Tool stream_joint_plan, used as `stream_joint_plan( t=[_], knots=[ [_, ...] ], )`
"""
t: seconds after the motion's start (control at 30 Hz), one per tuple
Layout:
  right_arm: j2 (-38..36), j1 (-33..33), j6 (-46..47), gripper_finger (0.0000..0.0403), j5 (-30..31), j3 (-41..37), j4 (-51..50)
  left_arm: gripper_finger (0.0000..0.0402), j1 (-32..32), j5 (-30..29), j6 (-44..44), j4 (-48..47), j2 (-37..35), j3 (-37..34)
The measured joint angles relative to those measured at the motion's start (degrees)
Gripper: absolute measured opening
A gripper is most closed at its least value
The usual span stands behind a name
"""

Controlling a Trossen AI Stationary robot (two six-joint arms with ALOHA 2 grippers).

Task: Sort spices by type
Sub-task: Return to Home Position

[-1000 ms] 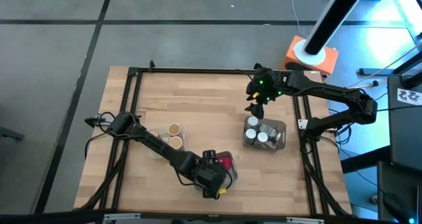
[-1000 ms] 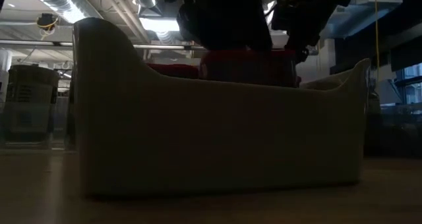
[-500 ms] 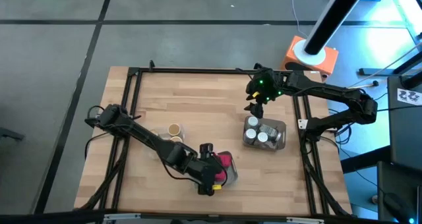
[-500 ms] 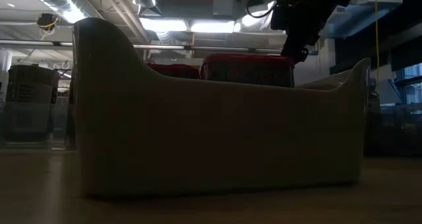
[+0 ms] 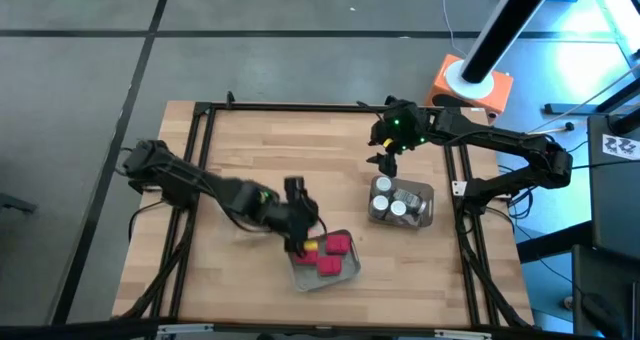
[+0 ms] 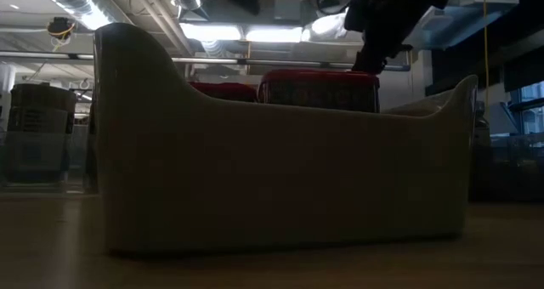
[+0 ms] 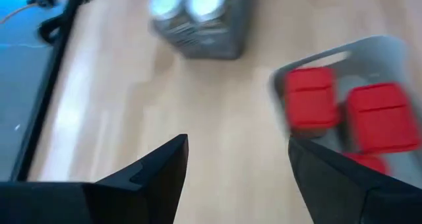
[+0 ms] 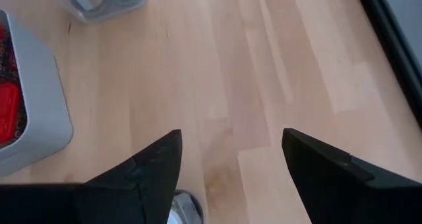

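Note:
Three red-pink packets (image 5: 330,255) lie flat in a shallow grey tray (image 5: 348,271) near the table's near edge; in the left wrist view the packets (image 7: 349,112) show between my fingers and the tray's rim (image 7: 330,53). Clear jars with white lids (image 5: 392,202) stand in a second tray (image 5: 425,195) on the right. My left gripper (image 5: 300,230) hovers open just beyond the packet tray's far-left corner, holding nothing. My right gripper (image 5: 385,162) hangs open over bare wood beyond the jar tray. The cork-coloured cylinders are hidden under my left arm in the high view.
A black frame (image 5: 300,107) runs round the wooden table (image 5: 300,150). In the low view the packet tray's pale wall (image 6: 280,178) fills the foreground, with packet tops (image 6: 319,89) showing above it. Bare wood lies across the table's far half. An orange object (image 5: 475,85) sits off the far right corner.
My left gripper has risen from over the packet tray and drawn back toward the table's far-left, so the packets in the tray now show uncovered. The packets and trays have stayed in place.

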Motion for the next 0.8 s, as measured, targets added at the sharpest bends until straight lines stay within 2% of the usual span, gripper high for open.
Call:
stream_joint_plan(
  t=[0.13, 0.3, 0.4, 0.53, 0.7, 0.8],
  knots=[
    [0.00, -0.09, -2.47, 0.0262, 0.04, 0.00, 1.86, 0.0250, 4.39, 1.28, 1.80, 5.16, -8.01, -8.95],
    [-0.01, -2.04, -4.64, 0.0262, -0.46, 0.00, 2.52, 0.0250, 11.40, 8.46, 4.47, 16.23, -18.77, -21.47],
    [-0.18, -4.11, -4.92, 0.0256, -3.58, 0.00, 1.95, 0.0250, 14.78, 9.51, 5.52, 20.71, -24.40, -28.13],
    [-0.83, -6.66, -4.68, 0.0224, -6.93, 0.02, 0.93, 0.0250, 17.94, 9.67, 7.35, 25.47, -30.77, -35.39],
    [-3.13, -8.04, -3.23, 0.0170, -7.05, 0.02, -0.70, 0.0250, 20.99, 9.71, 9.35, 29.38, -37.59, -42.99],
    [-5.23, -7.86, -0.13, 0.0138, -5.00, 0.02, -1.28, 0.0249, 22.94, 11.32, 10.29, 31.87, -41.25, -47.67]
  ],
)
